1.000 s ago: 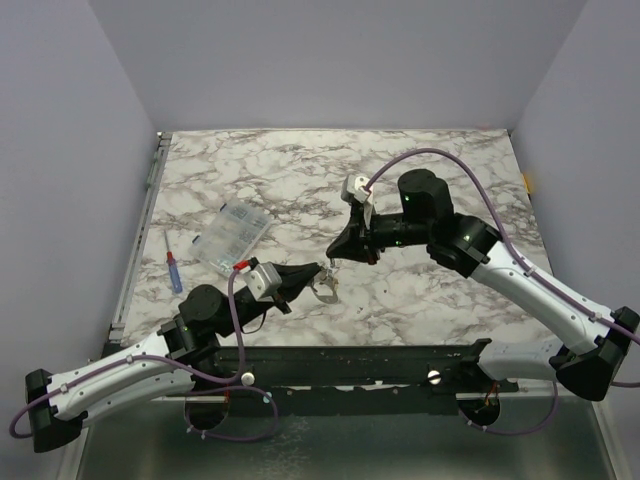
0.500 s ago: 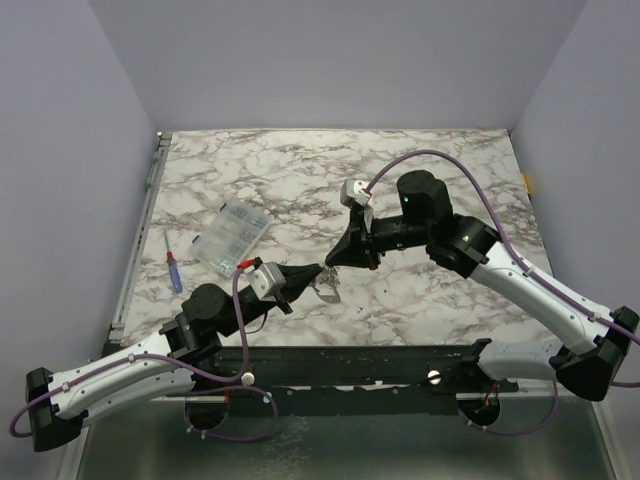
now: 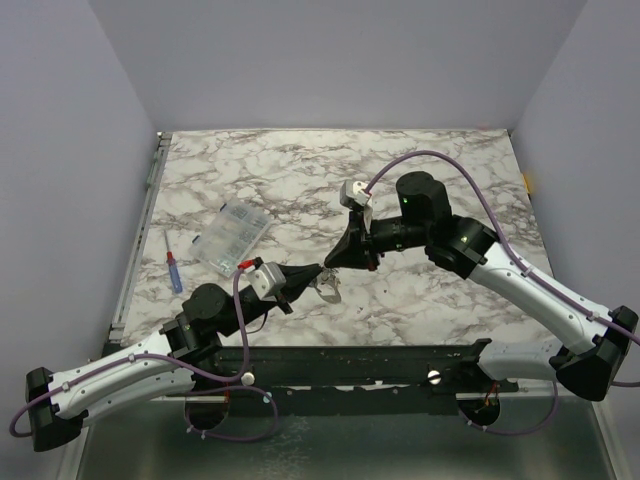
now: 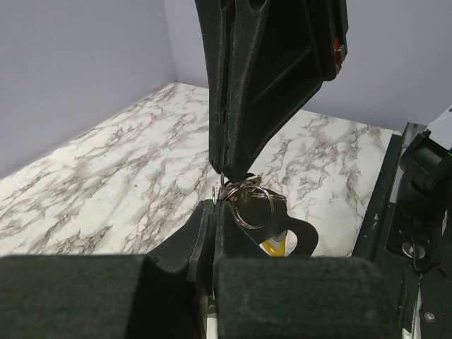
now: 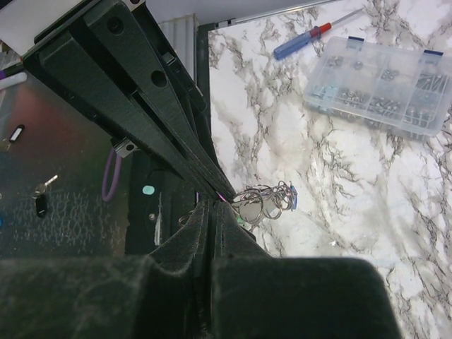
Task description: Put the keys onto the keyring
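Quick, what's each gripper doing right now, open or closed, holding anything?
Left gripper: shut, pinching the keyring.
Right gripper: shut at the same keyring; which part it grips cannot be told.

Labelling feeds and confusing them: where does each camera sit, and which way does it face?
Top external: above and behind the robot, looking down on the table; both arms show.
Left wrist: on the left arm, facing along the left gripper to the right gripper above the keyring.
Right wrist: on the right arm, facing along its gripper to the left one, compartment box and screwdriver beyond.
Shared: both wrist views show the keyring.
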Available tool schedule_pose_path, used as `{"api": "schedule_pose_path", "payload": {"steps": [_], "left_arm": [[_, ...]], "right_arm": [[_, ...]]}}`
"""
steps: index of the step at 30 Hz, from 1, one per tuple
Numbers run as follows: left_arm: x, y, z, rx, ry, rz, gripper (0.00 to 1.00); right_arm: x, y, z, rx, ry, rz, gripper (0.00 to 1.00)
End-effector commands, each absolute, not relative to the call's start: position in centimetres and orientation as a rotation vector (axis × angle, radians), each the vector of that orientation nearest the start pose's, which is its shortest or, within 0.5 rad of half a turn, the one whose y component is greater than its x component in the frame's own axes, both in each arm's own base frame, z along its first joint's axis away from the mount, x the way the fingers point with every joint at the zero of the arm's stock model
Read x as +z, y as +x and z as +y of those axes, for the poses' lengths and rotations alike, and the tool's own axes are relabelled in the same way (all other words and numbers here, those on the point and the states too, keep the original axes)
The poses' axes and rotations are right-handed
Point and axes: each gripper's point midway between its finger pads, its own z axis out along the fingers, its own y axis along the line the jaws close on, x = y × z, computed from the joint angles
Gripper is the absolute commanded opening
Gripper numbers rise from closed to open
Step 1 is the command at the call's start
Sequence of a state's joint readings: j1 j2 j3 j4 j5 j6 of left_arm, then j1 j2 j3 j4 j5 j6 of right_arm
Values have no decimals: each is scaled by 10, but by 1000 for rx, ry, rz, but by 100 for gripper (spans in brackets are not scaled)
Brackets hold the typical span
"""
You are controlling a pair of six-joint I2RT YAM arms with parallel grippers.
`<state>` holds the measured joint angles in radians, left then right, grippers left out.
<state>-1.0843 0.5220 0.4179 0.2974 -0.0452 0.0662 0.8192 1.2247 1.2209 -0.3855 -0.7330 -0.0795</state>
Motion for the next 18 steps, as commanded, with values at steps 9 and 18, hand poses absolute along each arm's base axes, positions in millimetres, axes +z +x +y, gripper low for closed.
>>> {"api": "schedule_pose_path", "payload": {"steps": [9, 18], "left_arm": [[295, 140, -258, -852, 755, 1179, 0], [295, 142, -257, -844, 745, 1183, 0]], "right_arm": [[301, 161, 342, 1188, -1308, 1558, 1], [295, 158, 340, 1197, -1311, 1580, 1]]}}
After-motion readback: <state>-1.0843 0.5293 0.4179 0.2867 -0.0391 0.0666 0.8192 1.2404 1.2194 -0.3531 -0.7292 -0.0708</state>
